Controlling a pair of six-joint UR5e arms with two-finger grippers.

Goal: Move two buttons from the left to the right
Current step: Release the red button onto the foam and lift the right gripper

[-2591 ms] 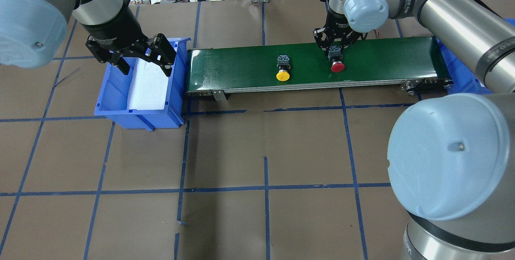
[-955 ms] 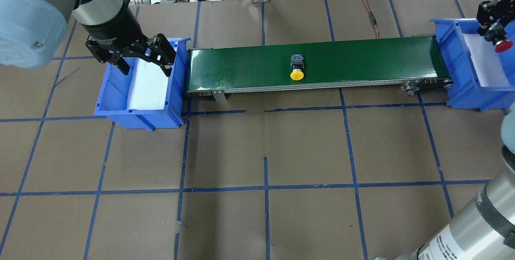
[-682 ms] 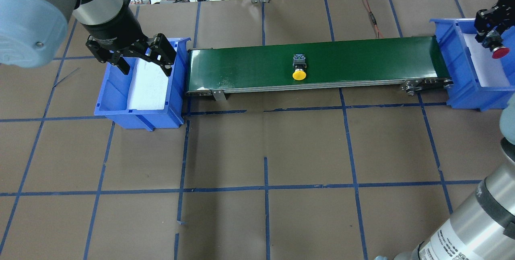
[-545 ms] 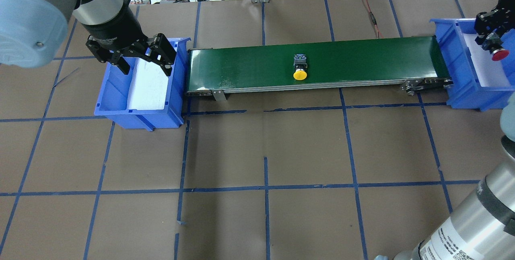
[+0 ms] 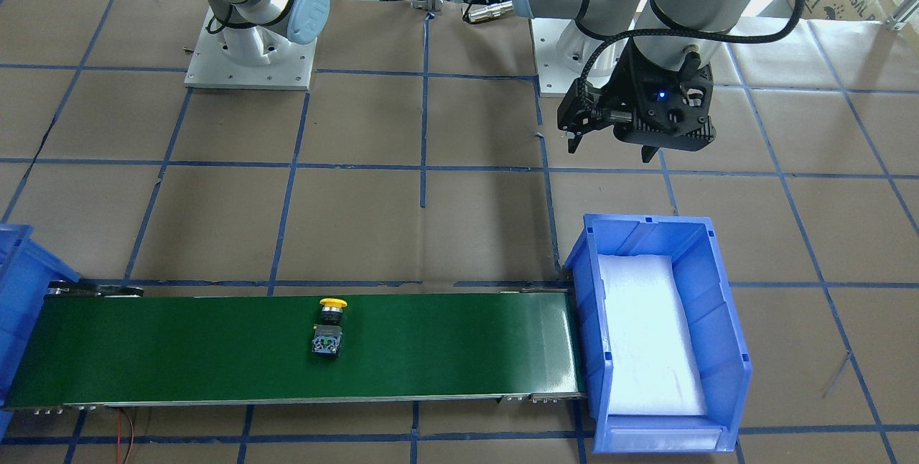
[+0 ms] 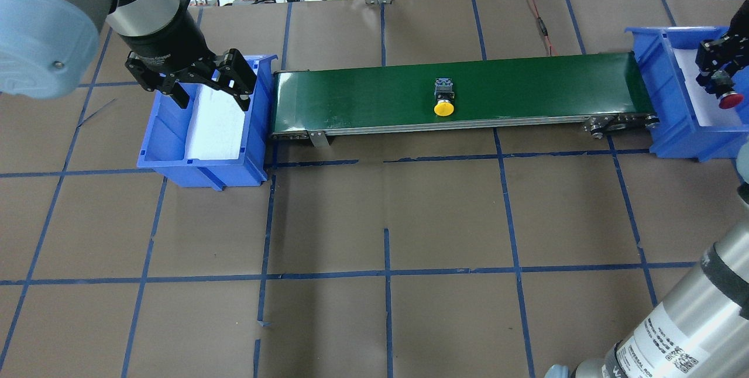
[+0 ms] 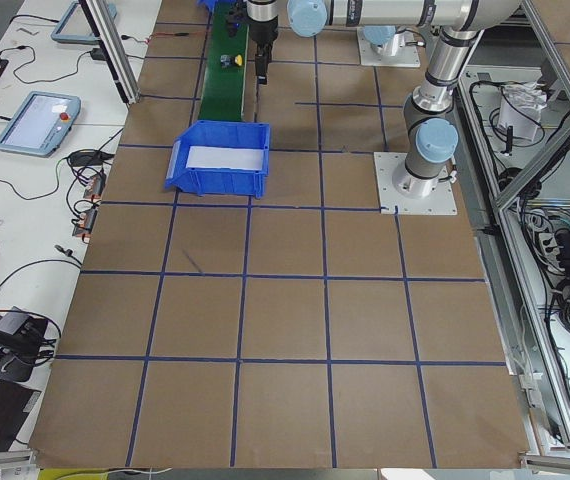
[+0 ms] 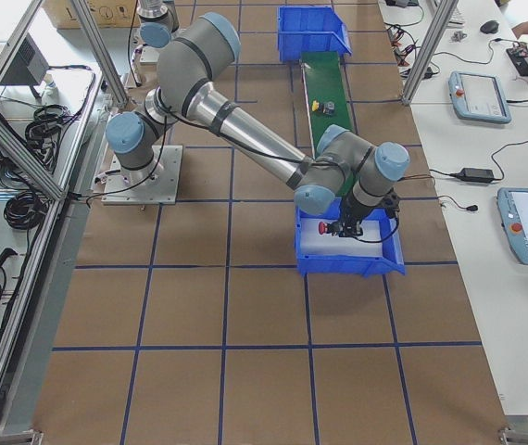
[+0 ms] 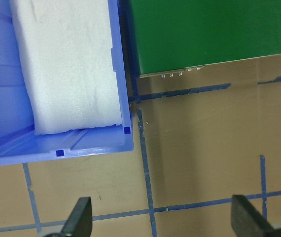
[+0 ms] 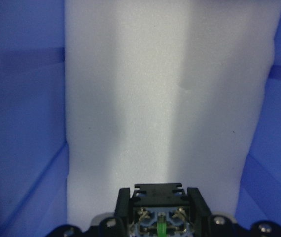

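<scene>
The yellow button (image 6: pixel 444 100) lies on its side near the middle of the green conveyor belt (image 6: pixel 526 82); it also shows in the front-facing view (image 5: pixel 329 324). My right gripper (image 6: pixel 721 76) is shut on the red button (image 6: pixel 730 99) and holds it low inside the right blue bin (image 6: pixel 681 144), over the white foam. The right wrist view shows the button's grey contact block (image 10: pixel 158 219) between the jaws. My left gripper (image 6: pixel 212 99) is open and empty above the table in front of the left blue bin (image 6: pixel 199 164). The left wrist view shows its spread fingertips (image 9: pixel 79 217).
The conveyor spans between the two bins. White foam (image 5: pixel 646 335) lines the left bin. Brown table with blue tape grid (image 6: pixel 386 272) lies in front. Cables (image 6: pixel 541 21) lie behind the belt.
My right gripper carried the red button from the belt to the right bin and has lowered in it. The yellow button has ridden rightward on the belt. The left gripper has not moved.
</scene>
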